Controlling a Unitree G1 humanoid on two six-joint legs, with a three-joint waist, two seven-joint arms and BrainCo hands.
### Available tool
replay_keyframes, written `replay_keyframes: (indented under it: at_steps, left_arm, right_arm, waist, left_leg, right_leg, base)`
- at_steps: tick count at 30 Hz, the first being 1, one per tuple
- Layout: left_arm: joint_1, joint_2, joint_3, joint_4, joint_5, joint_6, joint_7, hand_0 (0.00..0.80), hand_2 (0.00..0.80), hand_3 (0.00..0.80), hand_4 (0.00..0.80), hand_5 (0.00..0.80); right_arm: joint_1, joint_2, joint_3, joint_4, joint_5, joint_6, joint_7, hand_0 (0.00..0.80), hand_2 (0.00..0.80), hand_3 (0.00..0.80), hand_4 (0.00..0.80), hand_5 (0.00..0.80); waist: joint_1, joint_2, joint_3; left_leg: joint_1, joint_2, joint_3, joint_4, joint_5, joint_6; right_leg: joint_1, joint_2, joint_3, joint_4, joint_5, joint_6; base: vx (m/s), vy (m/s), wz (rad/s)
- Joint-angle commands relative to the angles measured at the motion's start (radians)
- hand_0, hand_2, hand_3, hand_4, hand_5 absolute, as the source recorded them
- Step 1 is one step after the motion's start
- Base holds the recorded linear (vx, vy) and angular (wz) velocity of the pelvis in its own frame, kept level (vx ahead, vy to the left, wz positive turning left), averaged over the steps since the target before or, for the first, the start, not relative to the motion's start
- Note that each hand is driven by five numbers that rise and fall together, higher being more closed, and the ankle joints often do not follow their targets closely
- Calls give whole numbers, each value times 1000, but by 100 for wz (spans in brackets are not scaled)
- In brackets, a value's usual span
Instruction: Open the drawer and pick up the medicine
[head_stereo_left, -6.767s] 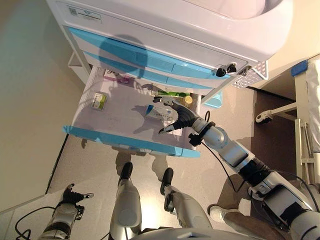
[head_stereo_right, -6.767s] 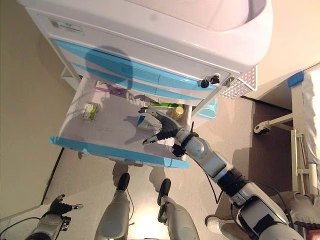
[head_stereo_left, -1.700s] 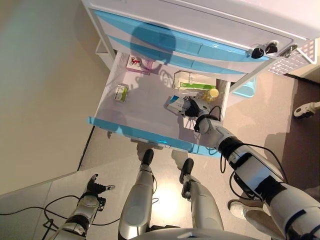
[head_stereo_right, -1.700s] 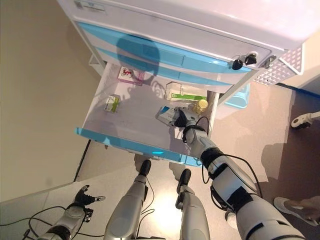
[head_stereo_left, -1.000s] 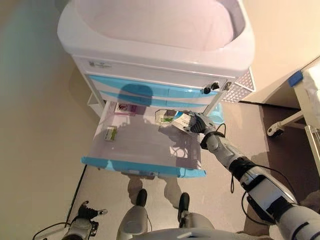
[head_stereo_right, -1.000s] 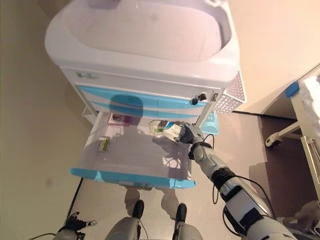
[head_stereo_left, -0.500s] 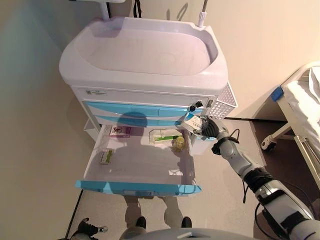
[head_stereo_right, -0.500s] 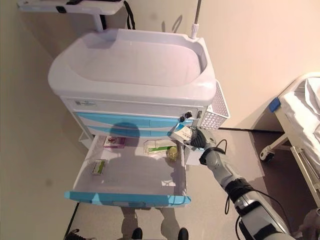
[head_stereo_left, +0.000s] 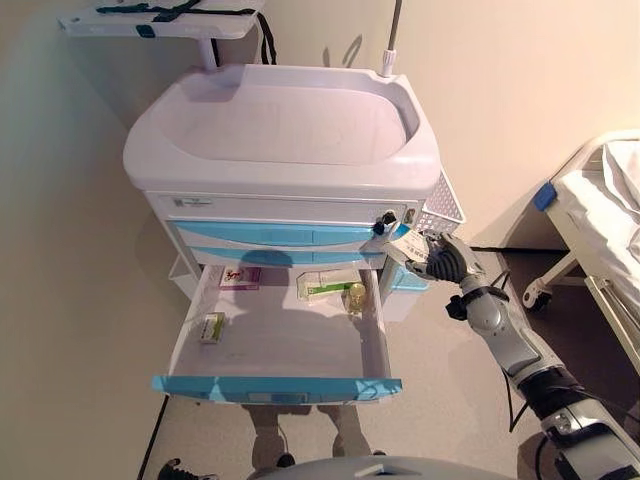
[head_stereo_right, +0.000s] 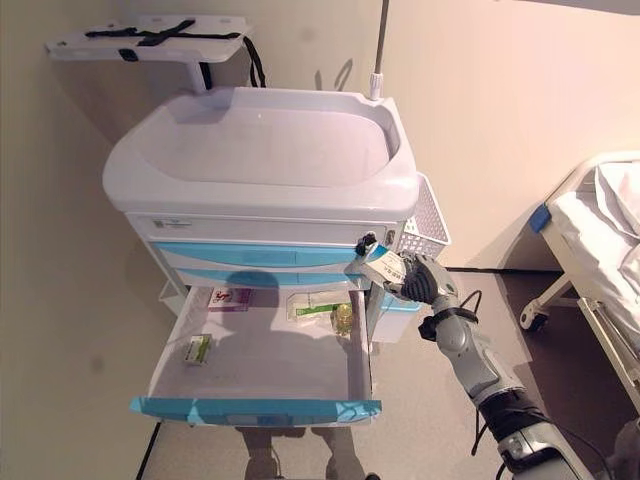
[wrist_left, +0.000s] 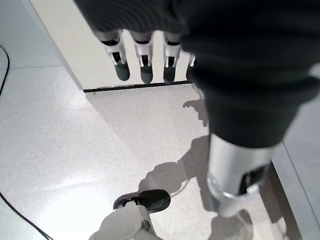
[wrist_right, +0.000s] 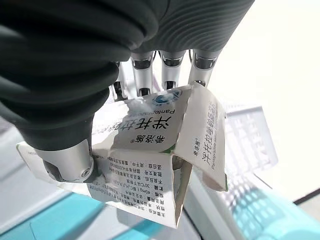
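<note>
The cart's bottom drawer (head_stereo_left: 275, 386) with a blue front stands pulled out. My right hand (head_stereo_left: 444, 262) is off the drawer's right side, level with the upper drawers, shut on a white medicine box (head_stereo_right: 380, 268). In the right wrist view the printed box (wrist_right: 150, 155) sits between the fingers (wrist_right: 170, 65) and the thumb. Inside the drawer lie a small green-white box (head_stereo_left: 211, 326), a pink box (head_stereo_left: 240, 277), a long green-white box (head_stereo_left: 328, 285) and a yellow bottle (head_stereo_left: 356, 297). My left hand (wrist_left: 145, 55) hangs low over the floor with straight fingers.
The white cart has a basin-shaped top (head_stereo_left: 285, 115) and a white mesh basket (head_stereo_left: 440, 205) on its right side. A bed (head_stereo_left: 600, 200) stands to the right. A shelf (head_stereo_left: 160, 18) is mounted on the cart's far left corner. Walls close in behind and to the left.
My right hand closed on the medicine box in the drawer, lifted it out and carried it to the right of the cart. The camera has pulled back and up.
</note>
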Motion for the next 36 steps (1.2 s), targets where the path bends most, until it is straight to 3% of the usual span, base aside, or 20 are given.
replay_keyframes:
  at_steps: [1, 21, 36]
  left_arm:
    - [-35, 12, 16, 51, 41, -2, 8, 0, 0, 0, 0, 0]
    - [-24, 12, 20, 46, 50, 11, 18, 0, 0, 0, 0, 0]
    - [-25, 21, -8, 43, 24, 18, 31, 0, 0, 0, 0, 0]
  right_arm:
    - [-14, -19, -51, -104, 34, -55, -31, 800, 800, 800, 800, 800]
    - [-60, -19, -110, -179, 93, -55, -81, 800, 800, 800, 800, 800]
    - [-292, -30, -78, -85, 168, -29, -151, 800, 800, 800, 800, 800]
  waist:
    - [0, -16, -29]
    - [5, -26, -25]
    - [34, -41, -22]
  left_leg:
    - [-57, -37, -31, 27, -10, 27]
    - [-44, -32, -32, 23, -27, 29]
    - [-43, -34, -34, 25, -32, 31]
  right_leg:
    - [-11, 4, -31, 62, -32, 46]
    - [0, 7, -32, 61, -50, 45]
    - [4, 8, -32, 54, -48, 45]
  base:
    - [0, 0, 0]
    - [8, 0, 0]
    - [7, 0, 0]
